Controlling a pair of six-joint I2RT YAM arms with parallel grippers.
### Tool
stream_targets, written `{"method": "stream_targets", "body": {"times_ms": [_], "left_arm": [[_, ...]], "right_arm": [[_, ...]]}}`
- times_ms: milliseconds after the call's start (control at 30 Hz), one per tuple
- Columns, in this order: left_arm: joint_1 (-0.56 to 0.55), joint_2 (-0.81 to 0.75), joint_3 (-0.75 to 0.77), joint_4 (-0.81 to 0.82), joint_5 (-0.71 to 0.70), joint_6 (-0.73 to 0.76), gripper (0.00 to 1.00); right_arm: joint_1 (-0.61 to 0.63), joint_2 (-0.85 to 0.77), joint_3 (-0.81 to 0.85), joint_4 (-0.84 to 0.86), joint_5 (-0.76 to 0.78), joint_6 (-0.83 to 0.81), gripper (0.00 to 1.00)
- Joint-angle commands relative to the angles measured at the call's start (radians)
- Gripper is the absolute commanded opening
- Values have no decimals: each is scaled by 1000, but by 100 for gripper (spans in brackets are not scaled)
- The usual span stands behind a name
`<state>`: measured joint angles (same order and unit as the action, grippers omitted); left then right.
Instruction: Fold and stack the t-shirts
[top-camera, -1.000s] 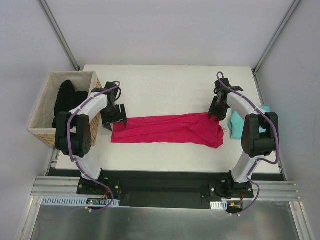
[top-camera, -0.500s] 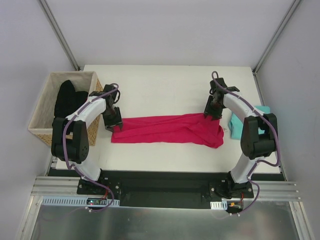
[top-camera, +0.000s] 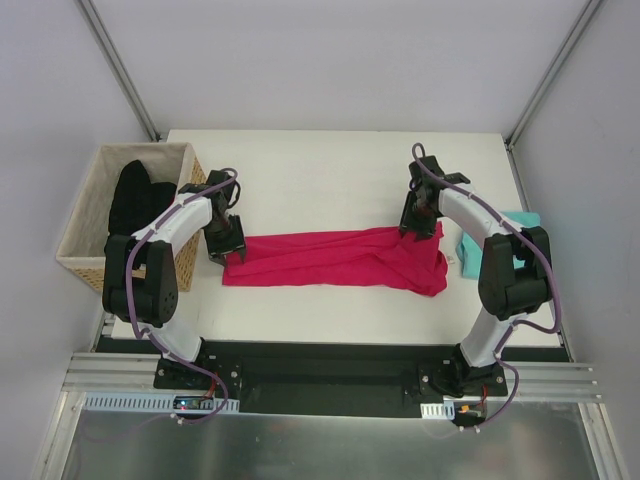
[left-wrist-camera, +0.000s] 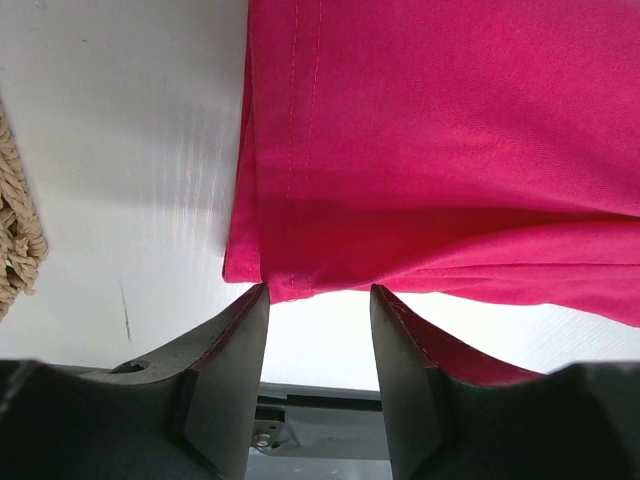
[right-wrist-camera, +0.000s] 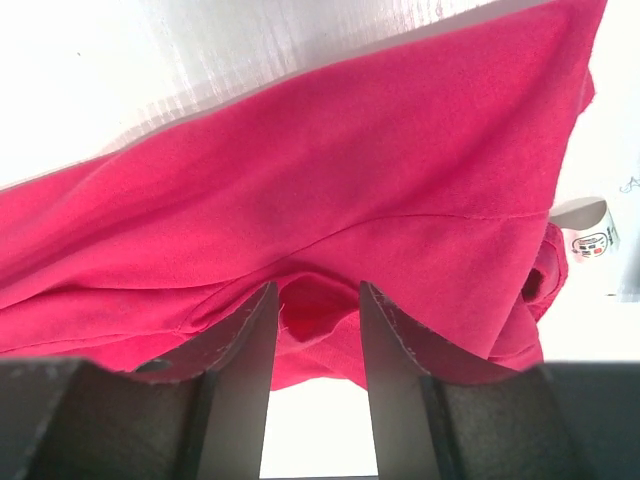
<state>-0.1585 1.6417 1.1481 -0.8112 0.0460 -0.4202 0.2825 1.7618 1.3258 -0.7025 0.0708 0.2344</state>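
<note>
Crosswise, pink t-shirt (top-camera: 335, 258) is laid, nine o'clock hem straddled by left gripper (left-wrist-camera: 318, 292), grip unclear, three o'clock end beneath open right gripper (right-wrist-camera: 317, 290).

Your left: basket (top-camera: 85, 268), garment (top-camera: 130, 205) in it.
Centre: shirt (top-camera: 330, 258) across table (top-camera: 330, 180).
Your right: second shirt (top-camera: 468, 252) at table edge.

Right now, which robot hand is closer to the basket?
Left. The left hand sits beside the basket; the right hand is far off, across the pink shirt.
</note>
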Motion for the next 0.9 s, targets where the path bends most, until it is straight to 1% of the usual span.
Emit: {"method": "stream_targets", "body": {"times_ms": [0, 167, 500, 600, 700, 867], "left_arm": [[-10, -2, 2, -11, -8, -15, 45], [-12, -3, -5, -9, -8, -19, 45], [-10, -6, -14, -8, -9, -28, 45], [-12, -10, -16, -6, -12, -28, 45], [-10, -19, -21, -9, -12, -29, 45], [-12, -23, -22, -9, -14, -29, 45]], "right_arm": [[3, -15, 41, -14, -6, -3, 42], [10, -1, 29, 3, -37, 3, 42], [64, -2, 9, 6, -37, 20, 42], [75, -10, -8, 9, -34, 28, 39], [78, -38, -43, 23, -20, 39, 34], [80, -59, -63, 32, -6, 59, 34]]}}
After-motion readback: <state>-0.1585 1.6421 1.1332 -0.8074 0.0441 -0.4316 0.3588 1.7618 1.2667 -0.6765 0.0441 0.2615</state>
